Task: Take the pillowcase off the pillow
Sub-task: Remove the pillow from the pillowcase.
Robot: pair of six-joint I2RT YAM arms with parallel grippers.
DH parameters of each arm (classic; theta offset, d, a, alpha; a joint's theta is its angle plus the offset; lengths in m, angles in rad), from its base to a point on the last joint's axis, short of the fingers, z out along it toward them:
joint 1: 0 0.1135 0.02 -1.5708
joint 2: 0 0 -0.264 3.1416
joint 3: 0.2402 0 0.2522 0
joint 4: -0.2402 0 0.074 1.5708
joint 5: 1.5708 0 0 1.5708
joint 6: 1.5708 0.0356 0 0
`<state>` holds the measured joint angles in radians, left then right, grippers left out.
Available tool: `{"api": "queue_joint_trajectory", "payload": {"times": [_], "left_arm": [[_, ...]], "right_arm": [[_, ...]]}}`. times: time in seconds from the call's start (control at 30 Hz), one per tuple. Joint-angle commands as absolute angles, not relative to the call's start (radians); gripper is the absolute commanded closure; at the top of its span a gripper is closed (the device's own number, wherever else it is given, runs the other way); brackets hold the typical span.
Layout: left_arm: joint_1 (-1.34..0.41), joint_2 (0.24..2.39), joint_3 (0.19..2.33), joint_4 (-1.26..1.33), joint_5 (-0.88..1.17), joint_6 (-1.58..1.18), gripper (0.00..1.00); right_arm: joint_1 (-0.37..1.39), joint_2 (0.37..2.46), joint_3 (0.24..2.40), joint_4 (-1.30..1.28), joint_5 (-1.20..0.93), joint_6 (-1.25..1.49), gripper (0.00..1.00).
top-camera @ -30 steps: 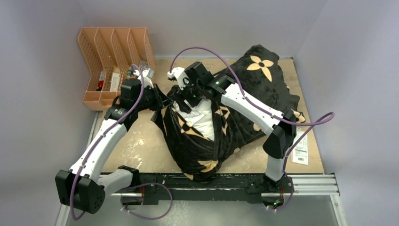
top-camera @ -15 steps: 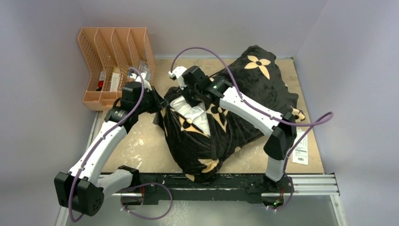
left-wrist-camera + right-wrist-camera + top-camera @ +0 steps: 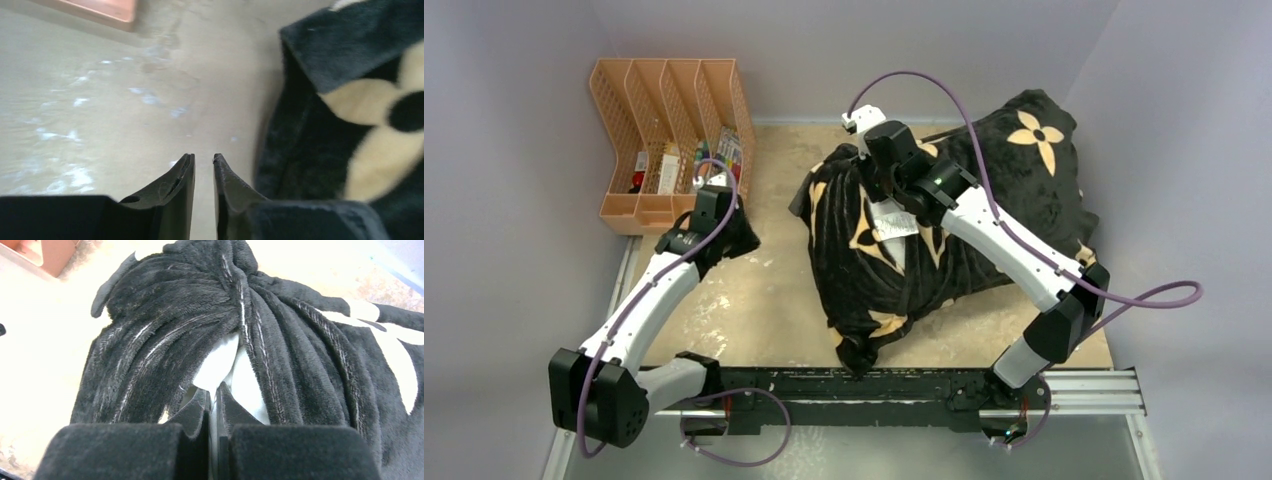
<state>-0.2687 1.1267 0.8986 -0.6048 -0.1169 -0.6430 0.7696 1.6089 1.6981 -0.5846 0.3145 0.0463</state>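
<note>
Black plush pillowcase (image 3: 165, 325) (white pillow (image 3: 240, 380) inside)

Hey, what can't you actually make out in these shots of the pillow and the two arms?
- Pillow: top view, mostly hidden inside the pillowcase; only a white strip shows.
- Right tool: right wrist view, the tool itself hides how much white fabric it pinches.
- Left tool: top view, hidden under its own wrist.
- Orange organizer: top view, contents too small to identify.

A robot test laboratory: plain grey walls (image 3: 514, 220) enclose a worn tabletop (image 3: 764, 300), and two cabled arms (image 3: 1004, 235) are bolted on a metal rail (image 3: 1089, 385) at its edge.
</note>
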Motion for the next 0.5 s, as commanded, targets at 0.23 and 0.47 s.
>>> {"api": "queue_joint_trajectory", "payload": {"times": [0.23, 0.47], "left_arm": [[-0.267, 1.045, 0.919, -0.178, 0.336, -0.715, 0.14], [-0.321, 1.154, 0.946, 0.078, 0.474, -0.846, 0.12]], "right_arm": [[0.77, 1.548, 1.661, -0.395, 0.157, 0.122, 1.0], [0.77, 1.559, 1.666, -0.402, 0.099, 0.127, 1.0]]}}
